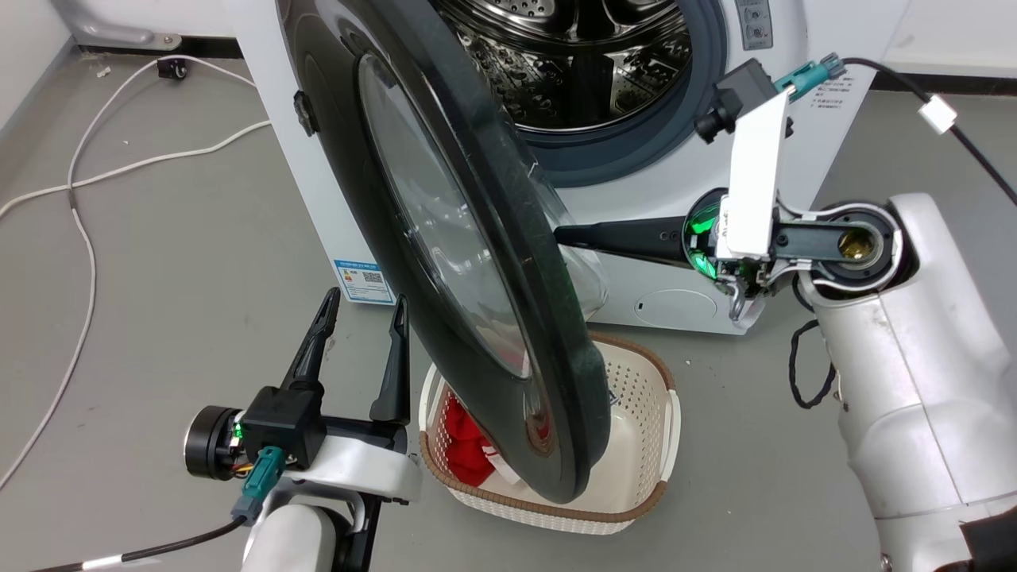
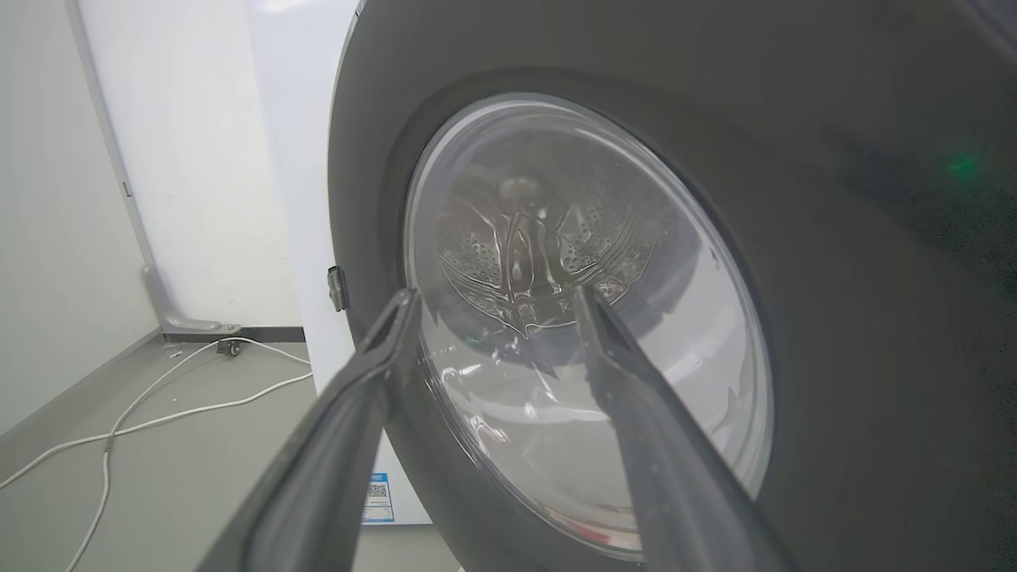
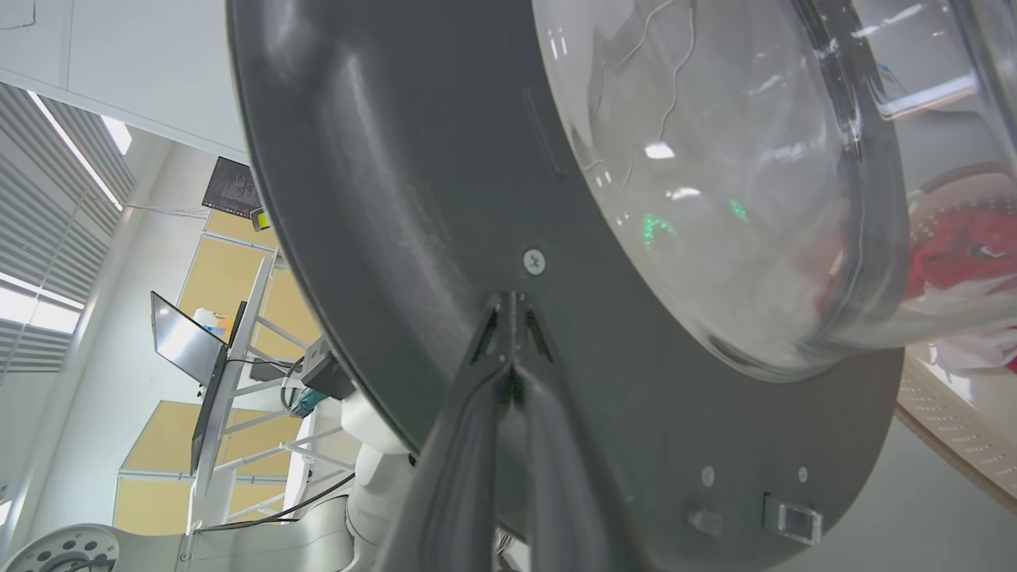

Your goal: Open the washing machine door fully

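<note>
Two grippers flank the washing machine door (image 1: pixel 477 199), which stands swung well out from the washing machine (image 1: pixel 636 208), its edge turned toward the head camera and its lower rim hanging over a cream laundry basket (image 1: pixel 645 397) with red cloth (image 1: pixel 465 445) in it. The right gripper (image 1: pixel 560 235) reaches in behind the door; in its wrist view the right gripper (image 3: pixel 510 303) has its fingers pressed together, and their tips meet the grey inner face of the door (image 3: pixel 381 199) just under a screw (image 3: pixel 534 261), with the bulging glass bowl (image 3: pixel 715 175) up and to the right of them. The left gripper (image 1: pixel 366 300) has its fingers spread apart and holds nothing; it sits on the door's outer side, and whether it touches the rim cannot be told. In the left wrist view, the left gripper (image 2: pixel 496 294) points at the door (image 2: pixel 834 278), whose round window (image 2: pixel 572 318) lies just beyond the tips. Past the right gripper's fingers, the steel drum (image 1: pixel 572 56) and grey gasket (image 1: pixel 703 95) lie exposed. A white cable (image 1: pixel 87 238) trails over the floor off to the left gripper's outer side.
</note>
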Controlling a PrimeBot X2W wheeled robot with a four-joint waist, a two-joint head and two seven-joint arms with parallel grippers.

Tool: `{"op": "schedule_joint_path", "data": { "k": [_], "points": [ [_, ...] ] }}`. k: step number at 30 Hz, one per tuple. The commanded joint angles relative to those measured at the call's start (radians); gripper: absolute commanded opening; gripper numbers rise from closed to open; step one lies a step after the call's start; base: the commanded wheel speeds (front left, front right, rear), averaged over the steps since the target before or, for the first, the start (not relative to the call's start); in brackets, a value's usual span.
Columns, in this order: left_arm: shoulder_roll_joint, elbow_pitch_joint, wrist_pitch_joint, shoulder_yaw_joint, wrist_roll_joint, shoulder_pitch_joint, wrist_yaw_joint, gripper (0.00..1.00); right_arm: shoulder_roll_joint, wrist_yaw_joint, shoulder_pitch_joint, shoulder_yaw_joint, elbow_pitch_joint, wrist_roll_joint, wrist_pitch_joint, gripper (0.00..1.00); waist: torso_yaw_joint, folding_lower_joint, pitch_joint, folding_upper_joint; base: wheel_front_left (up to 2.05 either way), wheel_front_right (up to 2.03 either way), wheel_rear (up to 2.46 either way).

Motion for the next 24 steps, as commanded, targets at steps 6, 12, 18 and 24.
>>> {"op": "schedule_joint_path", "data": {
  "k": [6,12,18,24],
  "points": [
    [-0.001,-0.001,-0.002,-0.001,0.004,0.014,0.002,1.00,0.006,0.000,0.036,0.031,-0.009,0.039,-0.059,0.00,0.002,0.0002,-0.002,0.0000,0.00,0.00,0.00],
    [-0.001,-0.006,-0.002,0.013,0.007,0.017,0.004,1.00,0.003,0.000,0.069,-0.036,-0.050,0.021,-0.296,0.00,-0.021,0.0002,0.004,0.0000,0.00,0.00,0.00],
    [-0.001,-0.008,-0.002,0.035,0.009,0.025,0.006,1.00,-0.008,0.000,0.162,-0.151,-0.087,-0.051,-0.603,0.00,-0.050,0.0002,-0.005,0.0000,0.00,0.00,0.00],
    [0.000,-0.013,-0.002,0.062,0.013,0.040,0.006,1.00,-0.024,0.000,0.323,-0.239,-0.138,-0.078,-0.789,0.00,-0.077,0.0002,-0.013,0.0000,0.00,0.00,0.00]
  ]
}}
